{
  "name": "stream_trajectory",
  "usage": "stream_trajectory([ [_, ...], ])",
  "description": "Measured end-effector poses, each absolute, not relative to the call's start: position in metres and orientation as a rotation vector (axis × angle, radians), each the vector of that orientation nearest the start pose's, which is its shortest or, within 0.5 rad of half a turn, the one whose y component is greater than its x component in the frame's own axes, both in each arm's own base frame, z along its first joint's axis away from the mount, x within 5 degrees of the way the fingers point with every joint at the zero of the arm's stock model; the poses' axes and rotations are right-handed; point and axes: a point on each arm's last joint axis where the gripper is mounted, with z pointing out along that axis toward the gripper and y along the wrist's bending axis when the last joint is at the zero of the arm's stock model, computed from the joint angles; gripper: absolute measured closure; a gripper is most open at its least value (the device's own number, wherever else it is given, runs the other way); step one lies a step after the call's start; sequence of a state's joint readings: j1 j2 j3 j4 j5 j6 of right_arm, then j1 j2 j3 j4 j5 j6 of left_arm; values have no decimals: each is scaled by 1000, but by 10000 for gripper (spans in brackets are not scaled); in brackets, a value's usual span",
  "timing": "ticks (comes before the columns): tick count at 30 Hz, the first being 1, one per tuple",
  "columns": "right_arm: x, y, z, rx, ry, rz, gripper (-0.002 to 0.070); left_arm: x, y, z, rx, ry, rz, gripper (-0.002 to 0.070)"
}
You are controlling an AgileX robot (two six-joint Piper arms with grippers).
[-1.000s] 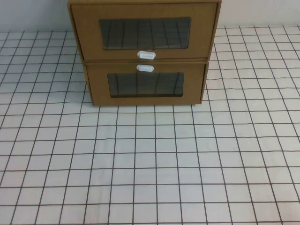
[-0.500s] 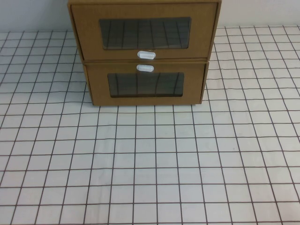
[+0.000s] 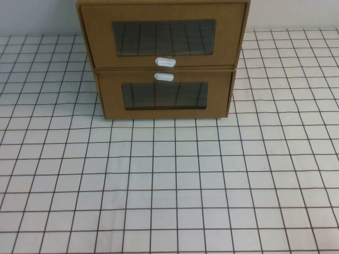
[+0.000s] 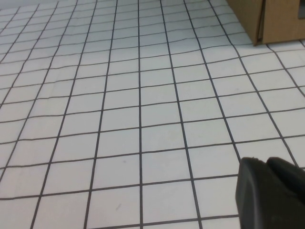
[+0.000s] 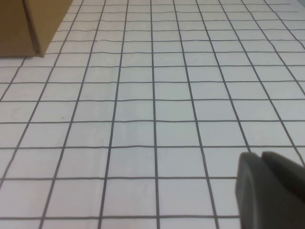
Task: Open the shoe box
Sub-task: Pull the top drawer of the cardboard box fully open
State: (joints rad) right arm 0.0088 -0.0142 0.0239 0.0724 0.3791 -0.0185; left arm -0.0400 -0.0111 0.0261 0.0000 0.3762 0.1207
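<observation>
Two brown cardboard shoe boxes stand stacked at the back of the table, both closed. The upper box [image 3: 163, 32] and the lower box [image 3: 164, 98] each have a dark window and a white handle [image 3: 165, 62] [image 3: 163, 77]. Neither arm shows in the high view. My left gripper [image 4: 266, 162] is shut and empty, low over the cloth, with a box corner [image 4: 276, 19] far ahead. My right gripper [image 5: 261, 155] is likewise shut on nothing, and the box's other corner [image 5: 24, 28] lies well ahead of it.
A white cloth with a dark grid [image 3: 169, 185] covers the whole table. A pale wall [image 3: 32, 16] rises behind the boxes.
</observation>
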Motion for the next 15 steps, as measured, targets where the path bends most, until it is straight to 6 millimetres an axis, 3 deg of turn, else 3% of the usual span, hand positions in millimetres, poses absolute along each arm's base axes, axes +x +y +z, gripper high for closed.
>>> stream_trajectory([
  [9, 52, 3, 172, 19, 1872, 65, 689, 53, -3, 174, 91, 1838, 1, 677],
  [15, 52, 3, 172, 19, 1872, 65, 690, 56, -8, 187, -304, 1688, -418, 677],
])
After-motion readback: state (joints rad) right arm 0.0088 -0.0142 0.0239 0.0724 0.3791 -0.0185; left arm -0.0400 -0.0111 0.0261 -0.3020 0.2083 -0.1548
